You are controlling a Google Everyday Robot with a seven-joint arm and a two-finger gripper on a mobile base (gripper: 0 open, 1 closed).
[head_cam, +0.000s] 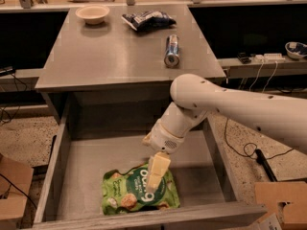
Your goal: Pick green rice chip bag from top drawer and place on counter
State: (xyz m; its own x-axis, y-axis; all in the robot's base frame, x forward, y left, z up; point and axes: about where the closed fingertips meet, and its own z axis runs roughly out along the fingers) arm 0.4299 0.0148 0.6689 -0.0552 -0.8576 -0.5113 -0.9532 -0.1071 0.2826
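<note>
The top drawer [53,176] stood pulled out at the front of the view. The green rice chip bag [127,198] lay flat on its bottom, near the front wall and about midway between the 2 side walls. The claw [157,172] hung pointing down over the bag's upper right part and overlapped it in the view. I could not tell whether it touched the bag, but it was released. The white arm [230,104] reached in from the right, bending down into the drawer.

Cardboard boxes sat on the floor at the left [12,186] and right [280,202] of the drawer.

Behind the drawer, the bench [110,56] carried 3 things. A can [171,51] lay on its side toward the right edge. A dark blue-and-white bag [147,20] lay farther back. A pale bowl [92,13] sat upright at the far left.
</note>
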